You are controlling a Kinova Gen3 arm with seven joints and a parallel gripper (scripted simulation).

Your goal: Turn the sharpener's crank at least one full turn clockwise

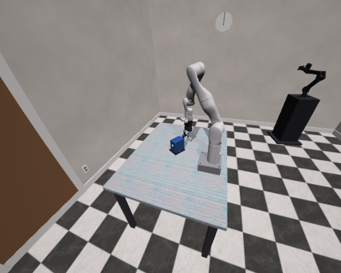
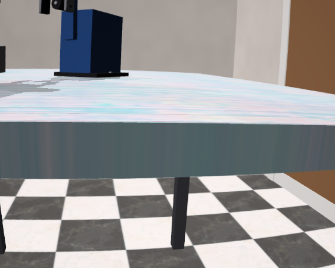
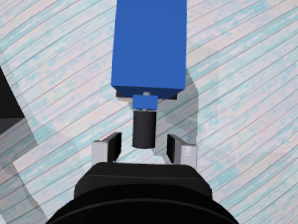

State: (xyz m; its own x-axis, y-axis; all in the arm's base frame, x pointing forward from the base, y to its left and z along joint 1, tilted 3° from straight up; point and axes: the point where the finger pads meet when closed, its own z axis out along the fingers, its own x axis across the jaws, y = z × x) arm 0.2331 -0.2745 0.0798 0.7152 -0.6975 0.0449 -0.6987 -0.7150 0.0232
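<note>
Striped pastel plank table (image 1: 170, 188) on checker floor. Blue boxy sharpener (image 3: 149, 38) sits on a thin black base plate near the far end. Its crank (image 3: 144, 128), a black cylindrical handle on a short blue stub, points toward the gripper (image 3: 144, 147). Fingers spread wide either side of the handle, gripping nothing.
</note>
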